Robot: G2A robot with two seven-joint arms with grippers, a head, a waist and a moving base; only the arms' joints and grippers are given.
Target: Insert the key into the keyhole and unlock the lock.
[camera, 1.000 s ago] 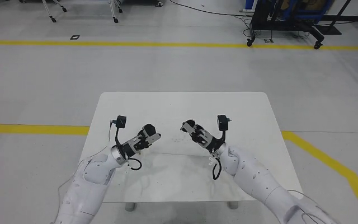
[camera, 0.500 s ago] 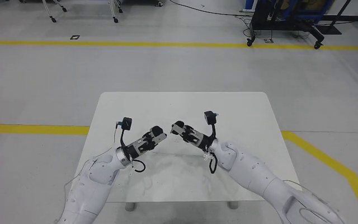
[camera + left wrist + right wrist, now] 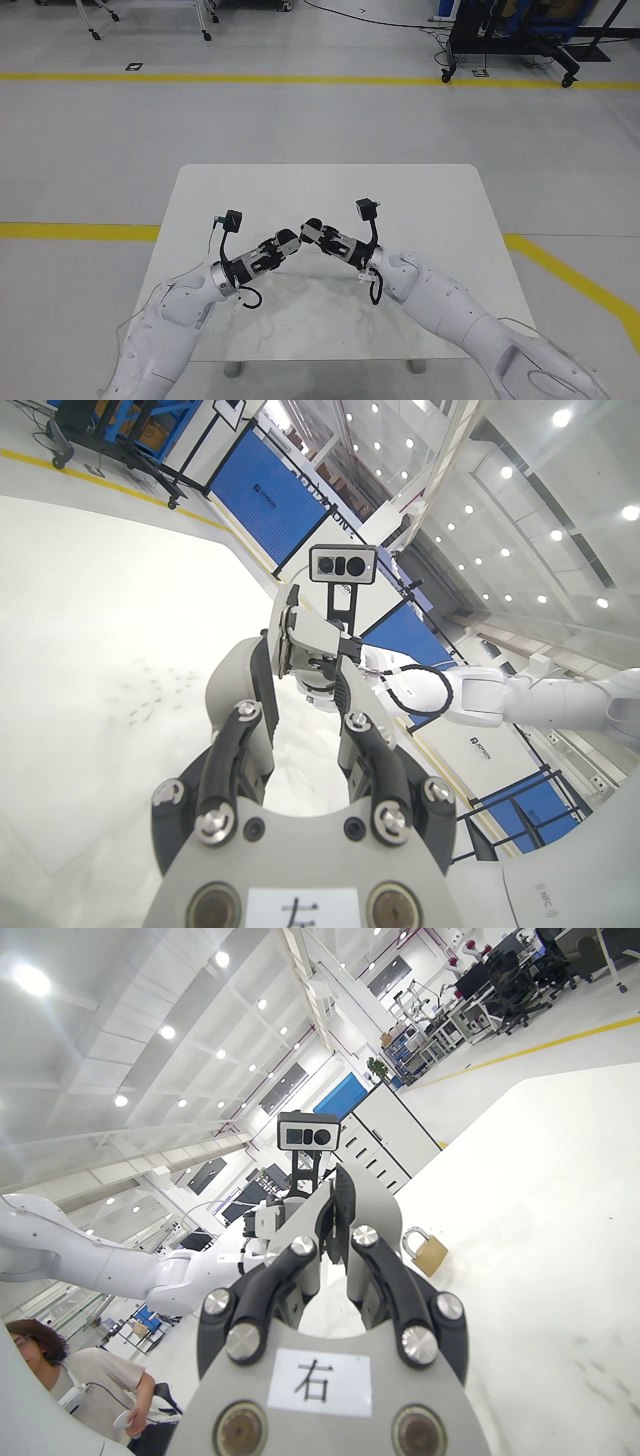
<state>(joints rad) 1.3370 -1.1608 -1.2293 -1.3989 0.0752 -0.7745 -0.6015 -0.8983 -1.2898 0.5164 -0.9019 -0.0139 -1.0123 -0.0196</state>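
Two risks. Your left gripper [image 3: 284, 241], fingers apart, may strike the right gripper [image 3: 341, 1180], fingers together. Padlock [image 3: 428, 1253] unheld: may slide.

We count 1 worktop [image 3: 430, 200]. Above it we count 2 pincers: the left pincer [image 3: 287, 239] and, at its 2 o'clock in the top view, the right pincer [image 3: 309, 228]. We count 2 small cameras on stalks: the left arm's camera [image 3: 232, 217] and the right arm's camera [image 3: 366, 208]. On the worktop lies 1 padlock [image 3: 427, 1253], brass-coloured with 1 silver shackle.

Left tool [image 3: 284, 239] just beside right tool [image 3: 311, 229]
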